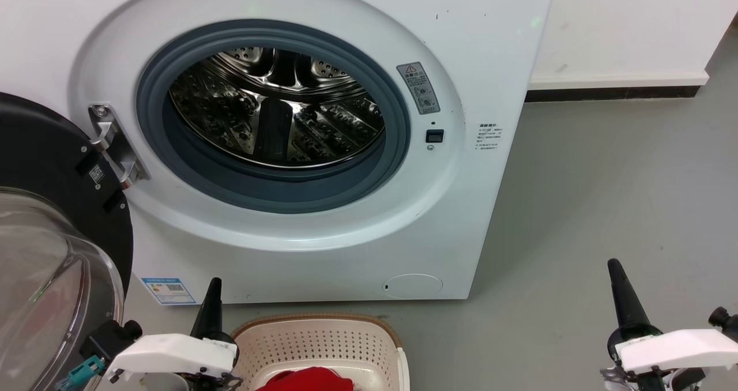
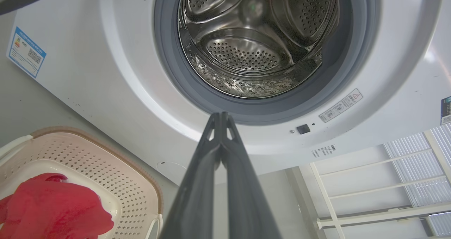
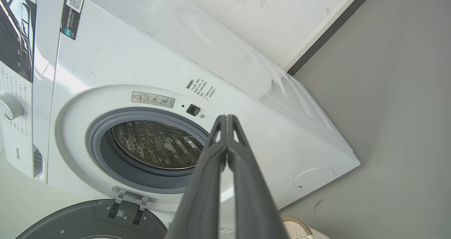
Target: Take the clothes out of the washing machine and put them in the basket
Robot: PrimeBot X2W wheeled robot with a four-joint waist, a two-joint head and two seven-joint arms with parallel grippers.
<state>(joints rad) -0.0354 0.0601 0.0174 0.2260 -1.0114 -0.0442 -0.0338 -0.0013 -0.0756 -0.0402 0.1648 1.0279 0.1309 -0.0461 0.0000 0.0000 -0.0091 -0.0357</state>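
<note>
My left gripper [image 2: 221,116] and right gripper [image 3: 226,117] are pinched together, empty; clothes [image 1: 311,379] at six o'clock in the basket [image 1: 320,318] look soft, light; I'd grab a raised fold

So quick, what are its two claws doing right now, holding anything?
Left gripper: closed, holding nothing.
Right gripper: closed, holding nothing.

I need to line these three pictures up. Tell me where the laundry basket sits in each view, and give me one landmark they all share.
Head view: basket at the bottom centre, below the washing machine.
Left wrist view: basket in the lower left corner, red clothes inside.
Right wrist view: a sliver of its rim at the bottom edge, right of centre.
Shared landmark: the small black square on the machine's front.
</note>
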